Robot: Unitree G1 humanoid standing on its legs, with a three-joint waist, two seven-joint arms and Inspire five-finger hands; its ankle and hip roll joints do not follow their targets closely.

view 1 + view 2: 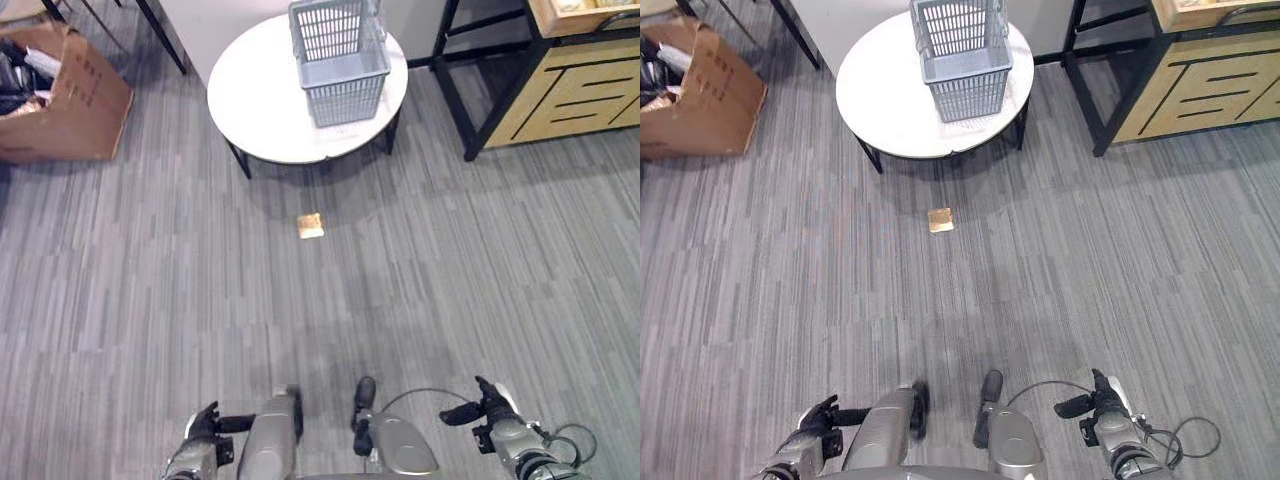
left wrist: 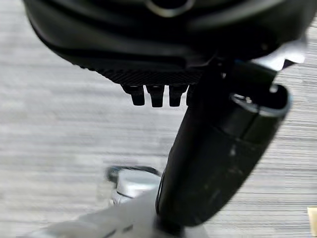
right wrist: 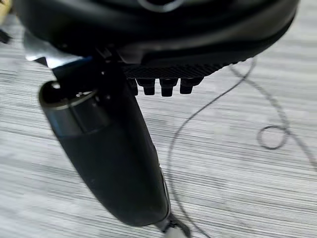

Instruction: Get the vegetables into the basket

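Grey striped carpet (image 1: 150,300) covers the room. At 12 o'clock a round white table (image 1: 260,100) on dark legs carries a grey slatted basket (image 1: 338,60), which stands upright toward the table's 1 o'clock edge. No vegetables can be made out in the basket or on the table. On the carpet just in front of the table, at 12 o'clock from the robot, lies a small tan square item (image 1: 311,226); what it is cannot be told. At 10 o'clock sits an open cardboard box (image 1: 75,95) with dark contents. At 2 o'clock stands a wooden cabinet (image 1: 580,85) beside a black frame (image 1: 455,100).

The left hand (image 1: 205,432) hangs low at 7 o'clock, the right hand (image 1: 490,410) at 5 o'clock. Each wrist view shows the fingers straight, thumb apart, holding nothing, above bare carpet.
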